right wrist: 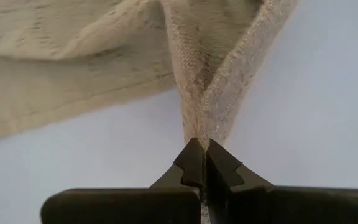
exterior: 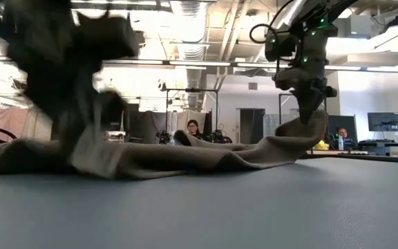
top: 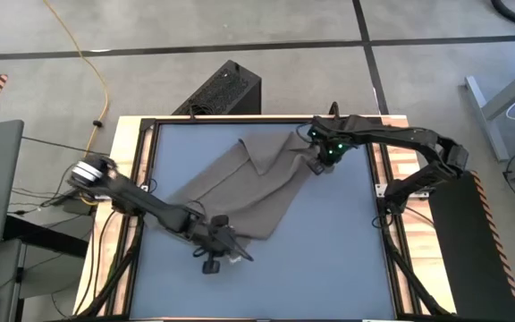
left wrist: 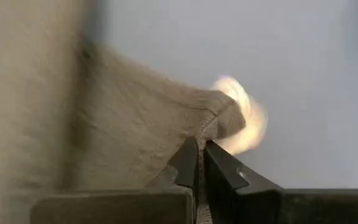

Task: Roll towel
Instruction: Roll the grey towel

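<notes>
The grey-brown towel (top: 240, 192) lies rumpled and slantwise on the blue table (top: 329, 268), from the far right toward the near left. My right gripper (top: 320, 163) stands over the towel's far right end and is shut on it; in the low view that end (exterior: 302, 131) hangs raised from the gripper (exterior: 311, 104). My left gripper (top: 228, 244) is at the towel's near corner, shut on it. A blurred white tag (left wrist: 241, 118) shows beside that corner. My left gripper pinches the towel's near corner (left wrist: 205, 127) between its two fingers, right beside the white tag. The fingers slant down at it from the table's left. The rest of the towel lies on the table behind the corner. My right gripper pinches the far right end's hemmed edge (right wrist: 201, 121) between its two fingers, where two runs of cloth meet in a fold. The fingers point down from above. That end is lifted clear, and the cloth droops slack from the fingers down to the table (exterior: 254, 155).
A wooden frame (top: 130, 179) rims the table. A black box (top: 226, 89) stands on the floor beyond the far edge, near a yellow cable (top: 97, 72). Bare blue surface lies near and right of the towel. People (exterior: 193, 128) sit in the room behind.
</notes>
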Robot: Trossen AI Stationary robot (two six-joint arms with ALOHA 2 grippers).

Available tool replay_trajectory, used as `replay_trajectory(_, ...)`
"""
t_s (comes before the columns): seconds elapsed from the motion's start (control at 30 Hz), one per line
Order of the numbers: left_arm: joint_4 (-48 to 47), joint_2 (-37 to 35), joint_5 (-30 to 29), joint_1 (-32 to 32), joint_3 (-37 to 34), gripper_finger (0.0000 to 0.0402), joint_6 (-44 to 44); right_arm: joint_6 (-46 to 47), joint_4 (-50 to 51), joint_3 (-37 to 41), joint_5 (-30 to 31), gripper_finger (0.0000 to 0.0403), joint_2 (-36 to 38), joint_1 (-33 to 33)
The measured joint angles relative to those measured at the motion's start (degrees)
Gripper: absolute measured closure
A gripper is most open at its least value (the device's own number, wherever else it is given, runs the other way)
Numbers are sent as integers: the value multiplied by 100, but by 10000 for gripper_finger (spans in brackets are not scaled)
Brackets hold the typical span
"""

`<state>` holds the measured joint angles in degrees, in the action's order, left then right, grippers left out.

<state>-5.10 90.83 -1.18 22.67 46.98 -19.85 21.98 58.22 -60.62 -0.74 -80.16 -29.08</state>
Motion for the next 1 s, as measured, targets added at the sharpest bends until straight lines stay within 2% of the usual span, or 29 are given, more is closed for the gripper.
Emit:
replay_trajectory(0.2,-1246,-2378,-1232,-30,20,401,327,47,162,0,-843,382,732,-80)
replay_trajectory(0.37,-1728,-4492,-2395,-28,22,401,407,603,-399,0,-1596,382,1686,-5)
replay_trajectory(0.47,-1680,-5572,-2797,-27,22,401,582,1201,-997,0,-1758,382,2325,200)
replay_trajectory(0.57,-1563,-6383,-2896,-25,30,401,741,1835,-1611,0,-1707,382,2905,560)
replay_trajectory(0.67,-1568,-6858,-2892,-25,29,401,935,2375,-2206,0,-1160,382,3355,1114)
replay_trajectory(0.77,-1551,-7036,-2751,-25,29,401,1120,2842,-2658,0,-229,382,3601,1836)
replay_trajectory(0.9,-1205,-6972,-2032,-25,27,401,1710,3075,-3358,0,730,382,3629,2864)
replay_trajectory(1.0,-561,-6886,-1563,-25,27,401,2552,3019,-3997,0,1480,382,3501,3478)
